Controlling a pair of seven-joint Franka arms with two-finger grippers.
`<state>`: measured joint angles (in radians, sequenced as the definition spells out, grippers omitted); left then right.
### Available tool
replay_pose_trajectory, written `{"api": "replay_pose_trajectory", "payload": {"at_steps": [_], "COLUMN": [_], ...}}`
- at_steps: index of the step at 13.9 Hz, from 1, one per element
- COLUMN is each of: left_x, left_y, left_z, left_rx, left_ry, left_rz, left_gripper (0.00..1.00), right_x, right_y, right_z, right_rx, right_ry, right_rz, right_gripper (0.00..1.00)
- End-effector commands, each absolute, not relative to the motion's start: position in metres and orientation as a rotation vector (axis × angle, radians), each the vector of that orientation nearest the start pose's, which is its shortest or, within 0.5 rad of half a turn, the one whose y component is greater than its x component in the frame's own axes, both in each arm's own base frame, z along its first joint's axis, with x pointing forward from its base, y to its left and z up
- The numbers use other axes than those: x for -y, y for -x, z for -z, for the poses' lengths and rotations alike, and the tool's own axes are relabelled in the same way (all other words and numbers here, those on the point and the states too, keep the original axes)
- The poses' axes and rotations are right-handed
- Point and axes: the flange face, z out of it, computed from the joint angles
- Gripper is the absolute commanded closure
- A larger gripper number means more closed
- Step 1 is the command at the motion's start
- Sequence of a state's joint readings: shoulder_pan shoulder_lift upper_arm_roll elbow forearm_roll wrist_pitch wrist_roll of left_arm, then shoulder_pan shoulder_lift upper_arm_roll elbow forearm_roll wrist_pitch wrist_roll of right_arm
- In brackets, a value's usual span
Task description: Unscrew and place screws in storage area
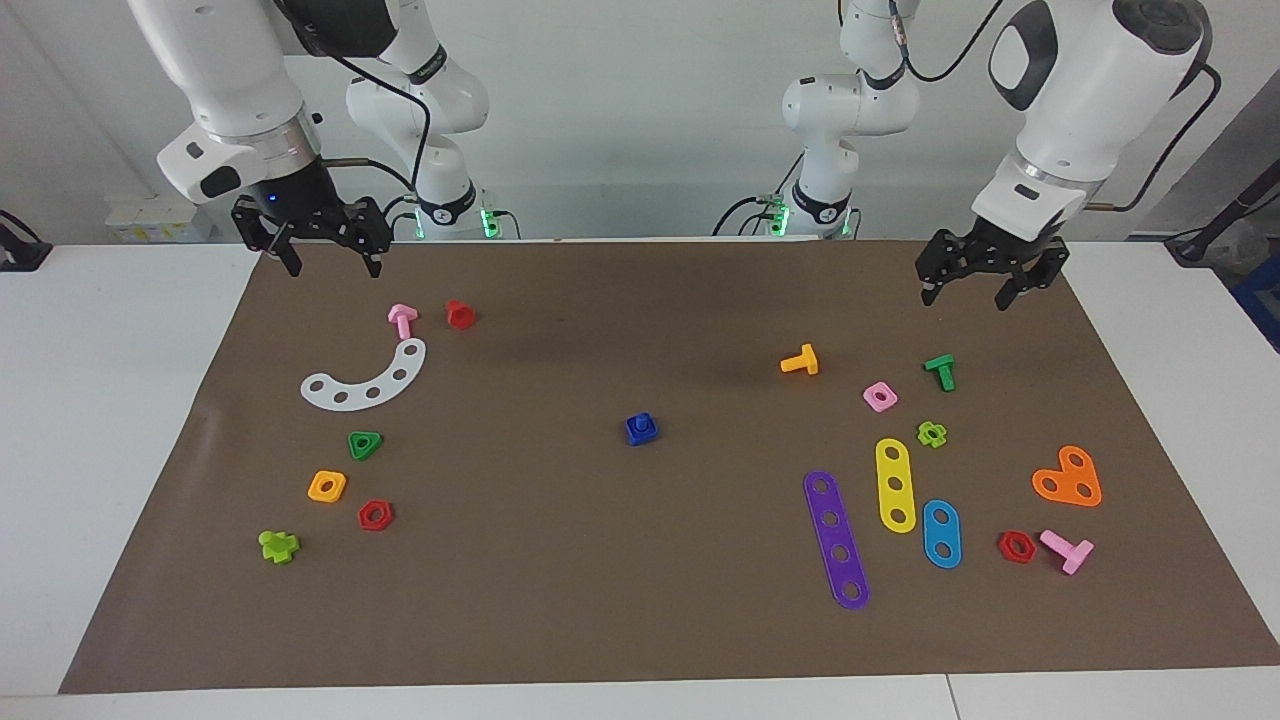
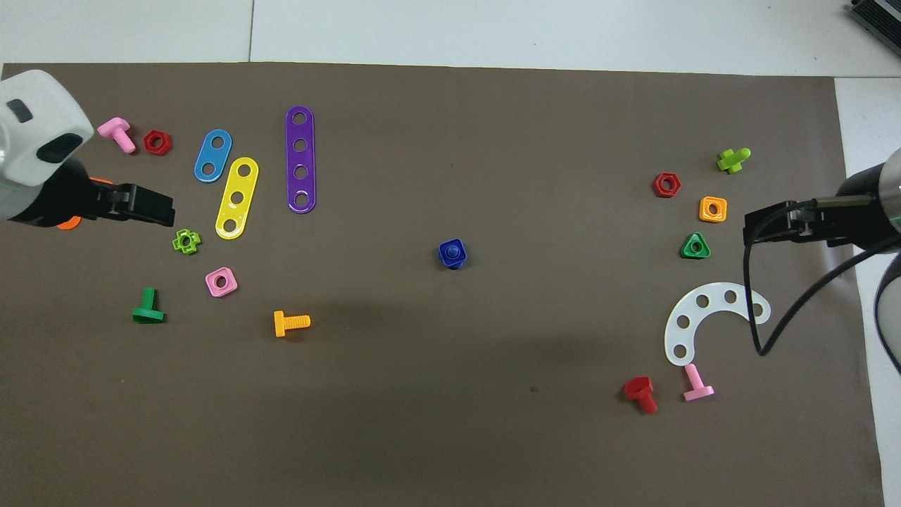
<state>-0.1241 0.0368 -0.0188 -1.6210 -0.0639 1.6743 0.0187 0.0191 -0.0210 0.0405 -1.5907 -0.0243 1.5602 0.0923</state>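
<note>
- At the right arm's end of the desk, the right hand (image 1: 324,258) hangs spread and empty over the mat – this arm waits.
- Just past it lies the storage area (image 1: 250,440): loose coloured parts around the white curved strip (image 1: 366,379).
- Mid-mat, well apart from every other part, the blue screw (image 1: 641,428) sits threaded in a blue square nut.
- Over the mat near the green T-shaped screw (image 1: 941,371), the left hand (image 1: 964,286) is spread and carries nothing.
- Recommended approach – bring one hand down onto the nut to pin it flat, then pinch the screw head squarely with the other.
- Turn without lifting; a tilted grip would likely drag the whole pair.
</note>
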Motion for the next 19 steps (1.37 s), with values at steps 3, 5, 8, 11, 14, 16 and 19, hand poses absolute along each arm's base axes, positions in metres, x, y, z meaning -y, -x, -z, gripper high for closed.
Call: {"api": "replay_pose_trajectory", "payload": {"at_steps": [3, 5, 8, 11, 14, 16, 19], "left_x": [0.187, 0.228, 0.278, 0.331, 0.368, 0.404, 0.415], "left_y": [-0.582, -0.581, -0.58, -0.574, -0.572, -0.567, -0.566], "left_z": [-0.544, -0.53, -0.514, -0.476, -0.438, -0.408, -0.383], "left_rx": [0.03, 0.151, 0.347, 0.402, 0.405, 0.373, 0.292], "left_ry": [3.261, 3.269, 3.287, 3.275, 3.239, 3.221, 3.205], "left_rz": [-0.015, 0.012, 0.094, 0.084, 0.113, 0.145, 0.237], "left_gripper": [0.01, 0.03, 0.05, 0.05, 0.05, 0.05, 0.08], "right_x": [-0.028, -0.028, -0.028, -0.028, -0.028, -0.028, -0.028], "right_y": [-0.54, -0.54, -0.54, -0.54, -0.54, -0.54, -0.54], "right_z": [-0.626, -0.626, -0.626, -0.627, -0.627, -0.627, -0.626], "right_rx": [-0.08, -0.078, -0.078, -0.078, -0.078, -0.078, -0.075], "right_ry": [3.165, 3.165, 3.165, 3.165, 3.165, 3.165, 3.165], "right_rz": [0.008, 0.008, 0.008, 0.01, 0.01, 0.01, 0.008], "right_gripper": [0.0, 0.0, 0.0, 0.0, 0.0, 0.0, 0.0]}}
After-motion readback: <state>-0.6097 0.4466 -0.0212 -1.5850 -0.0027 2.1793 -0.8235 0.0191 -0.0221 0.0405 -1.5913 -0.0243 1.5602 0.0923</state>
